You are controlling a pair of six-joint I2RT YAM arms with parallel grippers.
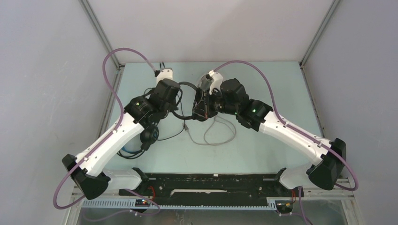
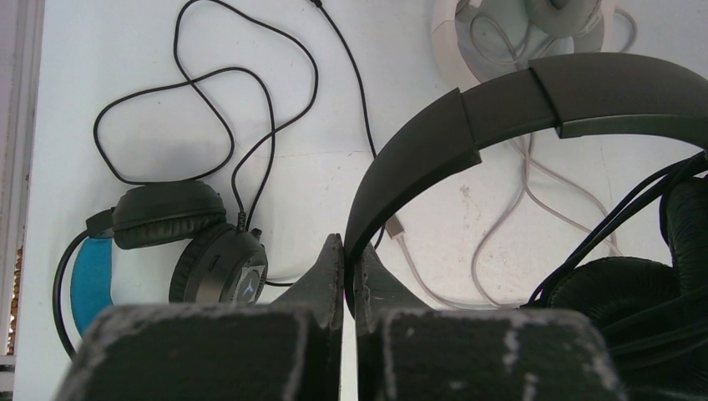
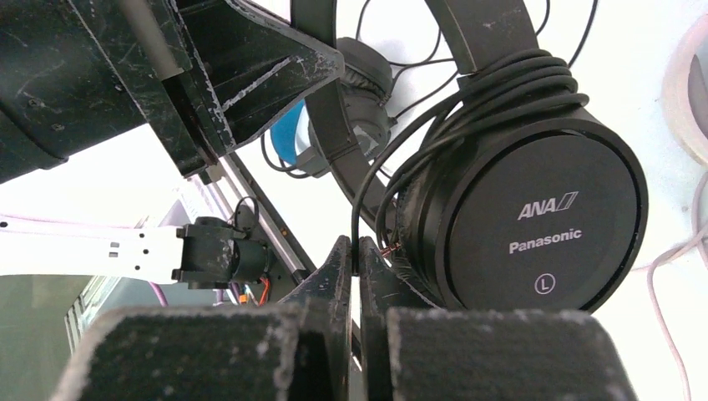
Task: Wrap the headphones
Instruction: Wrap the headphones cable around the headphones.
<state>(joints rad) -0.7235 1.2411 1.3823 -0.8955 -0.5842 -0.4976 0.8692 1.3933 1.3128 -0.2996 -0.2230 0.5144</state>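
Note:
My left gripper (image 2: 351, 261) is shut on the headband of the larger all-black headphones (image 2: 534, 96) and holds them above the table. My right gripper (image 3: 354, 255) is shut on their thin black cable (image 3: 501, 92), which is coiled several times above the Panasonic ear cup (image 3: 534, 225). In the top view both grippers, left (image 1: 178, 108) and right (image 1: 201, 108), meet at the table's far middle around the black headband (image 1: 185, 85). The blue-headband headphones (image 2: 179, 251) lie on the table to the left. The white-grey headphones (image 2: 518, 25) lie beyond.
The blue-headband headphones' loose black cable (image 2: 217, 92) loops over the table's left part. A grey cable (image 1: 219, 137) with its plug (image 2: 399, 227) lies in loops at the table's middle. Grey walls and metal posts enclose the table.

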